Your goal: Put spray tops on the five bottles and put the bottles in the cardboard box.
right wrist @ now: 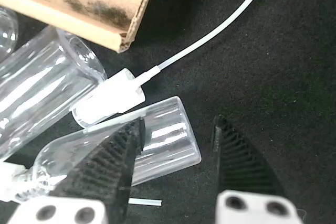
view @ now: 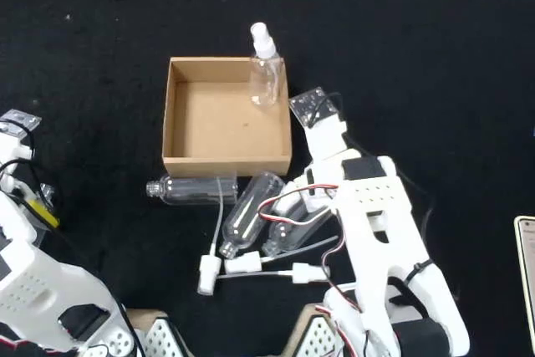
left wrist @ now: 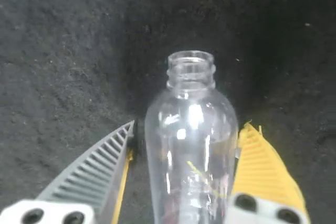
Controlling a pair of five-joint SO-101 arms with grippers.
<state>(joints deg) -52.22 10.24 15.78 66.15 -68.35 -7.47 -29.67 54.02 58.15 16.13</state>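
Left wrist view: left end effector [left wrist: 190, 126] is open around capless bottle [left wrist: 189, 153].

Moulded mostly in white plastic. Looped red, white and black cables over the right arm [view: 376, 223]. Paired a grey ribbed finger [left wrist: 100, 166] with a yellow finger [left wrist: 262, 166] on the left gripper [left wrist: 190, 125]; fitted black ribbed fingers [right wrist: 105, 166] to the right gripper [right wrist: 178, 120], on white screw-holed mounts.

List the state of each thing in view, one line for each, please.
right gripper, open
left gripper, open around a bottle
bottle at the left gripper, no top
bottle at the right gripper, lying, neck hidden
cardboard box, open
bottle in the box, spray top on
bottle beside the box front, lying, no top
middle bottle, lying, no top
loose spray tops, lying off the bottles
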